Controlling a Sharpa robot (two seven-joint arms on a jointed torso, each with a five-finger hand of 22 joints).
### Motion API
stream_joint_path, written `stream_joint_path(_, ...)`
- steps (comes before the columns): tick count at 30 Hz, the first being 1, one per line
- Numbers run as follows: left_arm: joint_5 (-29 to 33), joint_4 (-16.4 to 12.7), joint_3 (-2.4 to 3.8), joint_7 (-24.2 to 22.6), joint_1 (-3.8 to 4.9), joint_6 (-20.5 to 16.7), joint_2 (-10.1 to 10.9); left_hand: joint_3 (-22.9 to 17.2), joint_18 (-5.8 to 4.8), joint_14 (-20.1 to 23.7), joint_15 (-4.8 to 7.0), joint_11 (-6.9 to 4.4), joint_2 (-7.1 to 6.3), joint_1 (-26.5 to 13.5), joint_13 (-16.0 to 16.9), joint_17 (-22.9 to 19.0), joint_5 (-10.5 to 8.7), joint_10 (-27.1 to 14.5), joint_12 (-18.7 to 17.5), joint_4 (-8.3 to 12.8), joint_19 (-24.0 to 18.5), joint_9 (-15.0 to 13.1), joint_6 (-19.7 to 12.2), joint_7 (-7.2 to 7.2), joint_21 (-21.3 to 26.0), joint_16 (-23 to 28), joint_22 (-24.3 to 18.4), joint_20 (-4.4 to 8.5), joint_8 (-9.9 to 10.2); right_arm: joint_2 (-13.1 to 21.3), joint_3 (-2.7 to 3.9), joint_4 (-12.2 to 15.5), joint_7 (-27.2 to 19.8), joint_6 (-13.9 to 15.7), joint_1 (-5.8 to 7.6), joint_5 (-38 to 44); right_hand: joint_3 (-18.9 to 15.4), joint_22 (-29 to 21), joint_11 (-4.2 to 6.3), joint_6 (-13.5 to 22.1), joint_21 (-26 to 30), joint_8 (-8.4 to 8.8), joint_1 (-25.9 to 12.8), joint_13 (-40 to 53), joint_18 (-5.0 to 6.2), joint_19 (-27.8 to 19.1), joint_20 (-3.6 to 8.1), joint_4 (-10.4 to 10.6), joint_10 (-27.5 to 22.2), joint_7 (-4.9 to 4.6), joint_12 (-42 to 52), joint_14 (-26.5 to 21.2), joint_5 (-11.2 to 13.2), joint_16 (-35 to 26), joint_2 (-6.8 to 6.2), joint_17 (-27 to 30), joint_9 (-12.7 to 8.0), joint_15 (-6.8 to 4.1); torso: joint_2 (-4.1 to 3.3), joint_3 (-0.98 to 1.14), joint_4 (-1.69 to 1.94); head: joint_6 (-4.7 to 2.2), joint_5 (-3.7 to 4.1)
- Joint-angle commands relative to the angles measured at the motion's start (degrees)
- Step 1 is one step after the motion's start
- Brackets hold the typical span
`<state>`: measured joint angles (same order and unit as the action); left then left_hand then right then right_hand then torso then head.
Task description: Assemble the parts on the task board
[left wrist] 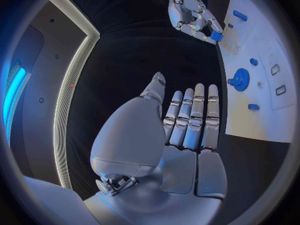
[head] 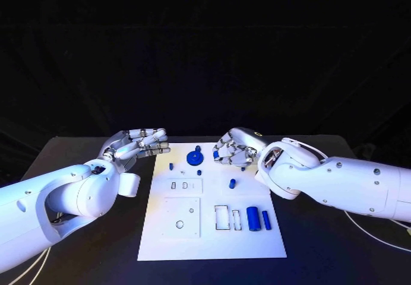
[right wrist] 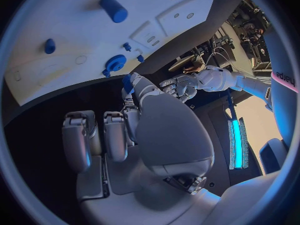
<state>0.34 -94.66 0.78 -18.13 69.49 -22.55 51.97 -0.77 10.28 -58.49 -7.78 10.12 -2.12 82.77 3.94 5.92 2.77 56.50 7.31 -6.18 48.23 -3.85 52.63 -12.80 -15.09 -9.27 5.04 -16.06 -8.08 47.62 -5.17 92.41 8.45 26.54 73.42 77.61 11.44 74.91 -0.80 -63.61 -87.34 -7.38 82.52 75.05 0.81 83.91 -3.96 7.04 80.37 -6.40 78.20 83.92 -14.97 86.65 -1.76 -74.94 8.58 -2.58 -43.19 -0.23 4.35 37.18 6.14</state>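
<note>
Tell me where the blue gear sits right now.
In the head view the blue gear lies at the far end of the task board, left of centre, between the left hand and the right hand.

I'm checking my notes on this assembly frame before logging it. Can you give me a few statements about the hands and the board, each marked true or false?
1. The right hand pinches a small blue part in its fingertips. True.
2. The left hand grips a blue part. False: its fingers are stretched out and it holds nothing.
3. A blue gear sits near the far end of the task board. True.
4. The blue cylinder stands upright in the gear. False: it lies on the board's near right part, away from the gear.
5. The left hand rests on the board. False: it is beside the board's far left corner.
</note>
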Motion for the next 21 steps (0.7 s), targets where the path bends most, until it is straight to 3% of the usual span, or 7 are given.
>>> stream_joint_path(1, -0.2, 0.1, 0.02, -0.4, 0.03, 0.8, -0.2, 0.0, 0.30, 0.0, -0.35, 0.15, 0.58, 0.1, -0.1, 0.1, 0.17, -0.3, -0.2, 0.3, 0.3, 0.0, -0.3, 0.00, 0.2, 0.3, 0.0, 0.00, 0.3, -1.7, -0.10, 0.4, 3.8, -1.8, -0.20, 6.3, 0.6, 13.2, -0.03, -0.7, -0.4, -2.15, -0.6, 2.4, -0.09, 4.3, 0.43, 0.5, 0.2, 1.12, -0.1, 4.8, -0.2, 0.3, -0.16, -9.4, 1.6, -0.29, 0.34, -0.31, 0.40, 0.45, -0.15)
stream_joint_path(5, -0.2, 0.2, 0.01, -0.5, 0.03, 0.7, -0.3, 0.0, 0.30, 0.0, -0.35, 0.15, 0.58, 0.1, -0.1, 0.1, 0.17, -0.3, -0.2, 0.3, 0.3, 0.0, -0.3, 0.00, 0.2, 0.3, 0.0, 0.00, 0.3, -4.2, -0.31, 0.3, 5.0, -2.4, -0.84, 8.4, 0.7, 13.2, -0.05, -0.6, -0.3, -2.16, -0.9, 2.4, -0.08, 4.3, 0.43, 0.6, 0.3, 1.09, -0.1, 4.7, -0.3, 0.2, -0.36, -9.4, 1.6, -0.28, 0.40, -0.41, 0.40, 0.67, -0.58)
stream_joint_path(8, -0.2, 0.1, 0.01, -0.6, 0.03, 0.5, -0.3, 0.0, 0.30, 0.0, -0.35, 0.16, 0.59, 0.2, -0.1, 0.1, 0.17, -0.3, -0.2, 0.3, 0.3, 0.0, -0.3, 0.02, 0.2, 0.4, -0.1, 0.00, 0.4, -6.2, -0.65, -0.4, 6.4, -2.7, -1.38, 9.7, 0.8, 12.6, -0.15, -0.2, 0.4, -2.04, -1.6, 1.9, 0.14, 3.7, 0.40, 0.9, -0.1, 0.95, -0.6, 4.6, -0.5, -0.2, -0.54, -8.7, 1.6, -0.22, 0.39, -0.48, 0.59, 0.97, -0.86)
stream_joint_path(13, -0.2, 0.1, 0.00, -0.6, 0.04, 0.3, -0.3, 0.0, 0.30, 0.0, -0.35, 0.16, 0.59, 0.2, -0.1, 0.1, 0.17, -0.3, -0.2, 0.3, 0.3, 0.0, -0.3, 0.02, 0.2, 0.4, -0.1, 0.00, 0.4, -8.3, -0.97, -1.8, 7.5, -2.7, -2.16, 11.1, 0.9, 12.6, -0.21, 0.0, 0.4, -2.03, -2.1, 1.9, 0.15, 3.7, 0.36, 1.1, -0.1, 0.89, -0.6, 4.5, -0.5, -0.2, -0.85, -8.6, 1.6, -0.17, 0.33, -0.40, 0.33, 1.08, -1.31)
stream_joint_path(17, -0.2, 0.1, 0.00, -0.7, 0.04, 0.1, -0.3, 0.0, 0.30, 0.0, -0.35, 0.16, 0.59, 0.2, -0.1, 0.1, 0.17, -0.3, -0.2, 0.3, 0.3, 0.0, -0.3, 0.02, 0.2, 0.4, -0.1, 0.00, 0.4, -9.8, -1.17, -2.6, 7.9, -3.1, -2.97, 11.9, 0.9, 12.7, -0.23, 0.0, 0.4, -2.05, -2.3, 2.1, 0.13, 3.7, 0.34, 1.2, -0.1, 0.88, -0.5, 4.6, -0.4, -0.2, -0.98, -8.6, 1.6, -0.16, 0.32, -0.35, 0.44, 1.22, -1.16)
stream_joint_path(21, -0.2, 0.1, 0.00, -0.7, 0.04, 0.1, -0.3, 0.0, 0.30, 0.0, -0.35, 0.16, 0.59, 0.2, -0.1, 0.1, 0.17, -0.4, -0.3, 0.4, 0.3, 0.0, -0.3, 0.02, 0.3, 0.4, -0.1, 0.00, 0.4, -11.1, -1.27, -3.2, 8.2, -3.7, -4.04, 12.6, 0.9, 12.7, -0.23, 0.0, 0.3, -2.05, -2.4, 2.1, 0.12, 3.8, 0.34, 1.3, 0.0, 0.88, -0.5, 4.6, -0.4, -0.2, -1.02, -8.7, 1.6, -0.15, 0.29, -0.28, 0.26, 1.31, -1.42)
